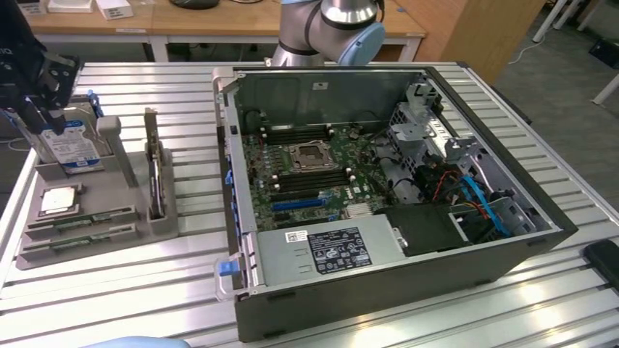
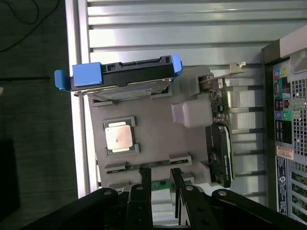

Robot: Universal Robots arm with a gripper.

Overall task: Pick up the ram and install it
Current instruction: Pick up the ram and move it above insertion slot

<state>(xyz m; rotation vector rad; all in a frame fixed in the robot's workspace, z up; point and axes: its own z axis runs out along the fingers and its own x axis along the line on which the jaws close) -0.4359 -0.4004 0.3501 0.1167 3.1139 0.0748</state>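
Your claw (image 2: 158, 172) hangs, jaws apart, over the grey tray (image 2: 153, 129) on the desk (image 2: 168, 38), framing the green ram (image 2: 160, 184) lying in its slot; centre on the stick; square the jaws across its thin faces; come down straight.

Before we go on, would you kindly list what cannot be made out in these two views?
- Wrist view: the black gripper, open, covers parts of the thin green ram stick in the grey holder tray; contact cannot be told.
- Exterior view: the picture's left edge cuts off part of the gripper.
- Exterior view: the black memory slots on the green motherboard are too small to tell whether any is free.
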